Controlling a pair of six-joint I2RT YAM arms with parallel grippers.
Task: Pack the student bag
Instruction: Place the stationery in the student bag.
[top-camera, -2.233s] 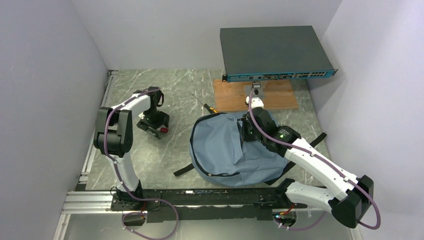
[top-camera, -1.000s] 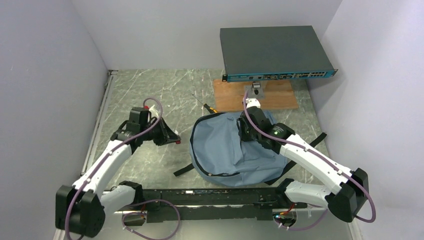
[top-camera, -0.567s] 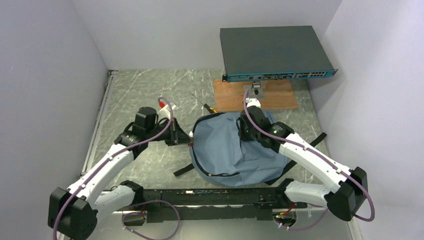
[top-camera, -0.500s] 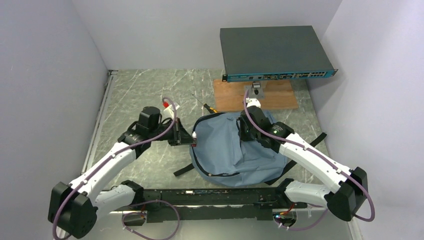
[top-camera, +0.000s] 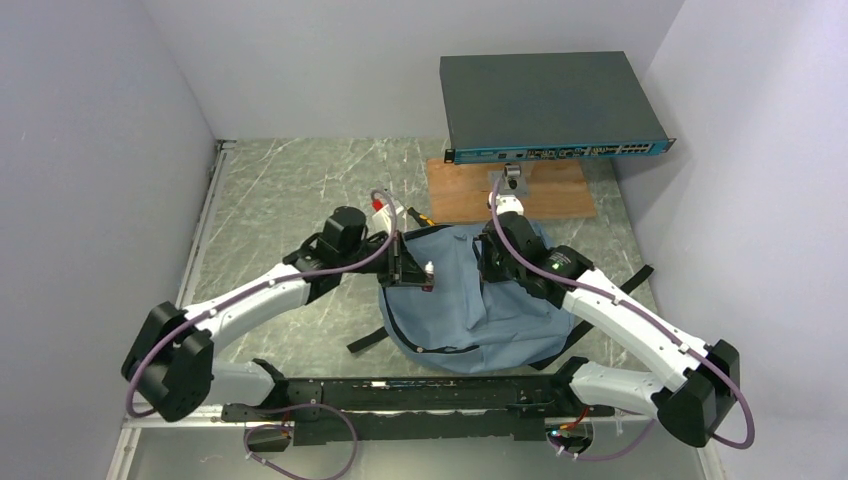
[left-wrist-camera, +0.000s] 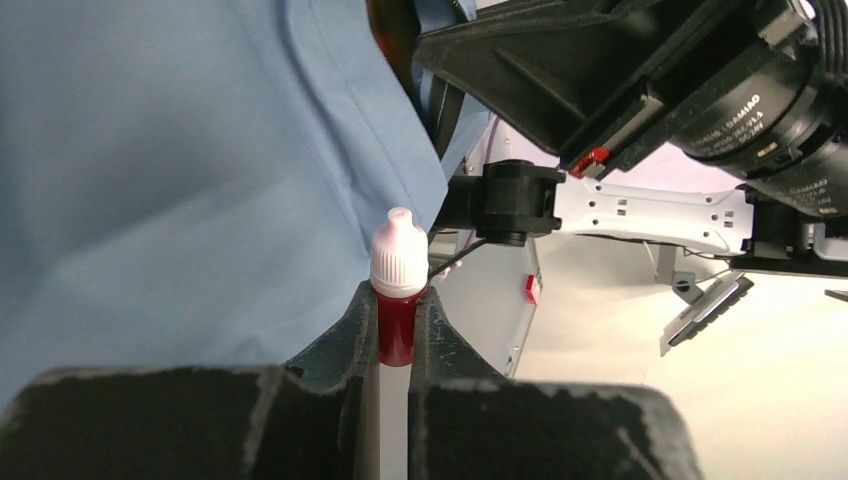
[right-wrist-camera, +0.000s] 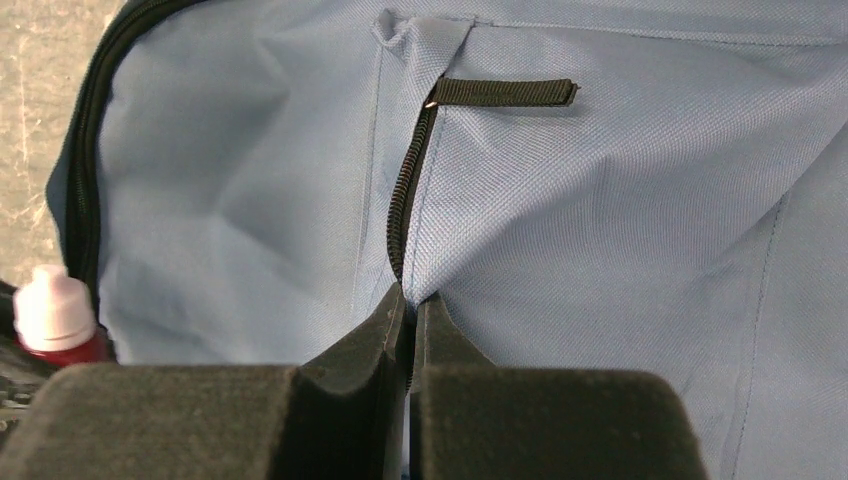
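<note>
1. One soft thing is setting the terms: we are looking at the bag (top-camera: 450, 310), lying flat on the table (top-camera: 290, 180) between the two arms, with its black straps (top-camera: 365, 340) trailing out at the near side.
2. We are judging it light and limp. The thin woven blue-grey cloth is creasing and sagging with no stiffness of its own, so it is likely to bunch and drag rather than lift as one piece. We are not expecting it to be fragile or slippery.
3. We are reckoning the firmer parts make the best holds: the edge of the pocket zip (right-wrist-camera: 400, 200), the black webbing loop (right-wrist-camera: 505, 92) above it, or the straps. Plain cloth is only going to tent up.
4. The right pincer (right-wrist-camera: 408, 312) is pressing together on a fold of cloth at the lower end of that zip.
5. The left pincer (left-wrist-camera: 398, 318) is pinching a bottle (left-wrist-camera: 398, 262) over the bag's left edge, near the main zip (right-wrist-camera: 85, 170). The bottle is small and round, with a dark red body and a white ribbed cap pointing out past the fingertips. We are judging it rigid, light and smooth, so it could slip. We are not able to tell whether the main zip is open.
6. Further out, we are seeing a grey veined tabletop, a wooden board (top-camera: 560, 195) and a flat dark box (top-camera: 545, 100).
</note>
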